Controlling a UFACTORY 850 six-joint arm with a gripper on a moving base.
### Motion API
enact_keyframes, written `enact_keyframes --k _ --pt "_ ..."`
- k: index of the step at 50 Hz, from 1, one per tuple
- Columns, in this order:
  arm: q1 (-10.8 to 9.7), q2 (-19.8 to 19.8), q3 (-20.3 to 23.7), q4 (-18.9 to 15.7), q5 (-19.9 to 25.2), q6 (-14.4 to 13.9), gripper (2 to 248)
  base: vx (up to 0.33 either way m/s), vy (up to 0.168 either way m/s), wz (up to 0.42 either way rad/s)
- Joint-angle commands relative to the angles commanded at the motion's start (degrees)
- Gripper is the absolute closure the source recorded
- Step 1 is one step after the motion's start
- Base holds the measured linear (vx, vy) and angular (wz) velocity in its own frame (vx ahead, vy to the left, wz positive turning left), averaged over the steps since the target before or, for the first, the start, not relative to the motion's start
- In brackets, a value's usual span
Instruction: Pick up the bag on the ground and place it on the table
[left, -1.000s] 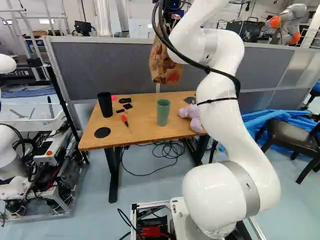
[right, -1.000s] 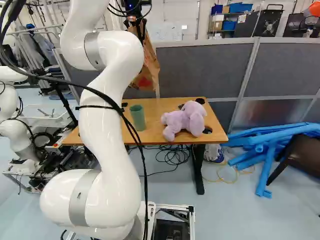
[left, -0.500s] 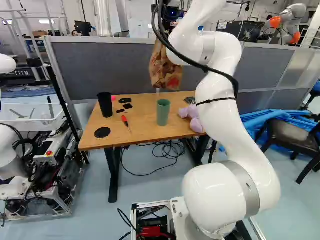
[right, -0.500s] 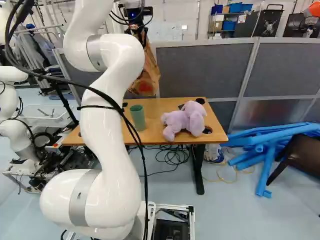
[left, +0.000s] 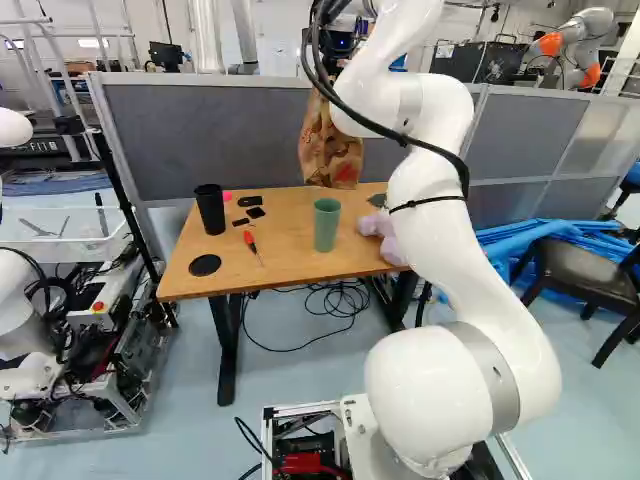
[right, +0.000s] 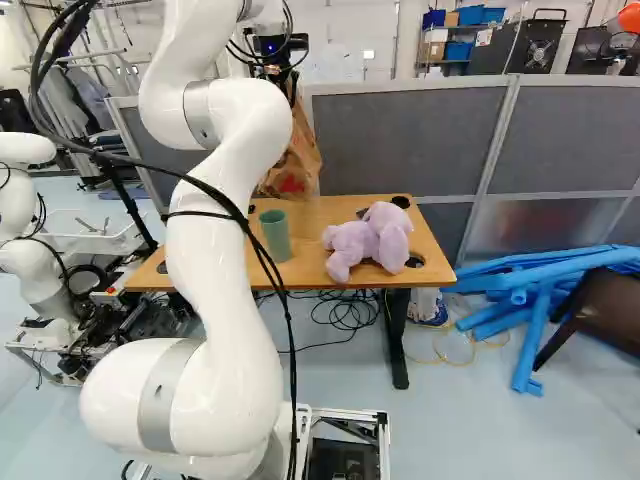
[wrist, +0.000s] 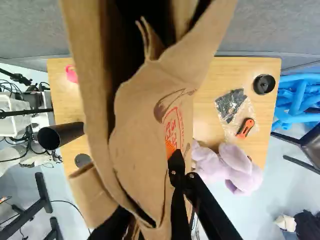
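In the right base view my gripper hangs above the table's back part, with the brown paper bag below it. The wrist view shows the gripper shut on the bag, whose folded paper runs between the black fingers and hides part of them. In the left base view the bag hangs upright, its bottom overlapping the back edge of the wooden table. Whether it touches the tabletop, I cannot tell.
On the table are a green cup, black cup, red screwdriver, black disc and purple plush toy. A grey partition stands behind. Another robot is at the left, a chair at the right.
My arm has lowered the held bag toward the tabletop; in the right base view the gripper and bag also shifted slightly right. The base and table items have stayed put.
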Motion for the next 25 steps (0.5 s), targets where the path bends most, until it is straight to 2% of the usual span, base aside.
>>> enact_keyframes --k 25 --pt "-0.1 -4.7 -2.5 0.0 0.0 0.0 229 0.000 0.000 0.000"
